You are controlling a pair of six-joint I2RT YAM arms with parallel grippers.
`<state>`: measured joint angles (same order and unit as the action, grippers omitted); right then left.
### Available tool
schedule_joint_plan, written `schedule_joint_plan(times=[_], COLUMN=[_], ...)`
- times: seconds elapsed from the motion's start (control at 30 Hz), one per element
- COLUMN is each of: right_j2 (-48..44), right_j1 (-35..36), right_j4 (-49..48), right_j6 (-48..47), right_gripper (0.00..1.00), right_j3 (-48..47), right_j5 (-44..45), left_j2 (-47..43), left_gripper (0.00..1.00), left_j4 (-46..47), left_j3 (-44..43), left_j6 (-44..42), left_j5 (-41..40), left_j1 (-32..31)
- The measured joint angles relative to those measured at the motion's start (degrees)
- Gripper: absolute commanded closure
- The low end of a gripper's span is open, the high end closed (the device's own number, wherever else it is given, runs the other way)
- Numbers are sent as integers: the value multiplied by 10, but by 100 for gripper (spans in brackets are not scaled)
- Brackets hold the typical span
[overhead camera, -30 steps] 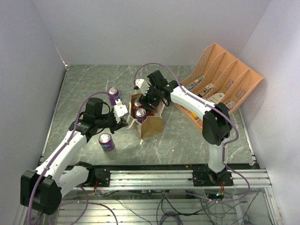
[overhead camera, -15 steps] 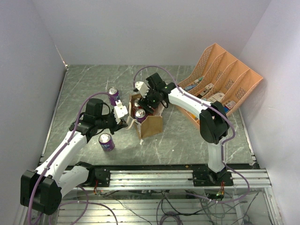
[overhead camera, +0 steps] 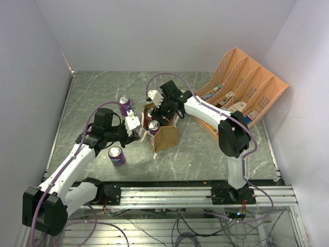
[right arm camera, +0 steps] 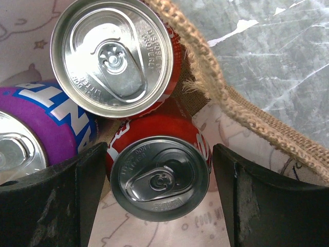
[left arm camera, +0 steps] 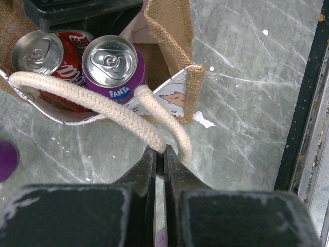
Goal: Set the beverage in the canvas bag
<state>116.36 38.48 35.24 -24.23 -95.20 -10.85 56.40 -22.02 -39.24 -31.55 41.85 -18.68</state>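
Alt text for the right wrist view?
The open right gripper straddles a red can standing inside the canvas bag. A second red can and a purple Fanta can stand beside it; grey tabletop shows past the rim.

The right gripper's (right arm camera: 160,159) gap is filled by a red can (right arm camera: 160,180); ahead, passage is blocked by another can (right arm camera: 113,56) and the canvas bag (right arm camera: 218,90).

Grey marbled table (overhead camera: 205,149) — canvas bag (overhead camera: 167,138), purple can (overhead camera: 116,155), second purple can (overhead camera: 124,104), orange organizer (overhead camera: 247,87)
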Motion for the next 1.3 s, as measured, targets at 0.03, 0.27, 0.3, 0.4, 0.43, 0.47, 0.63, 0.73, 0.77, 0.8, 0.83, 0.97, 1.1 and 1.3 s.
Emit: schedule_joint_plan(times=[0.03, 0.27, 0.3, 0.4, 0.43, 0.47, 0.63, 0.73, 0.77, 0.8, 0.83, 0.97, 1.1, 1.3], right_j2=[0, 0, 0, -3, -5, -7, -17, -26, -30, -35, -39, -66, -98, -159], right_j1=[0, 2, 2, 9, 12, 16, 40, 52, 54, 56, 58, 59, 59, 59], right_j4=[3, 21, 23, 29, 31, 33, 37, 38, 39, 40, 40, 36, 33, 31], right_j6=[-1, -3, -4, -8, -10, -13, -22, -25, -25, -26, -26, -24, -24, -30], right_gripper=[18, 17, 17, 17, 17, 17, 17, 17, 17, 18, 18, 18, 18, 18], right_j3=[-2, -17, -20, -25, -26, -27, -38, -50, -52, -55, -57, -54, -47, -34], right_j5=[0, 2, 2, 5, 8, 12, 28, 35, 36, 39, 39, 45, 52, 47], left_j2=[0, -2, -2, -2, -2, -2, -2, -2, -2, -2, -2, -2, -2, -2], left_gripper=[93, 93, 93, 93, 93, 93, 93, 93, 93, 93, 93, 93, 93, 90], left_j4=[-1, -2, -2, -2, -1, -1, 1, 2, 2, 2, 2, 2, 1, -4], left_j3=[0, 0, 0, 0, 0, 0, 0, 0, 0, 0, 0, 0, -1, -13], left_j6=[0, 0, 0, 1, 1, 3, 12, 15, 16, 16, 16, 15, 14, 16], left_j5=[0, 0, 0, 0, 0, 0, 0, 0, 0, 0, 0, 0, 1, 0], left_j1=[0, 0, 0, 0, 0, 0, 0, 0, 0, 0, 0, 0, 0, 0])
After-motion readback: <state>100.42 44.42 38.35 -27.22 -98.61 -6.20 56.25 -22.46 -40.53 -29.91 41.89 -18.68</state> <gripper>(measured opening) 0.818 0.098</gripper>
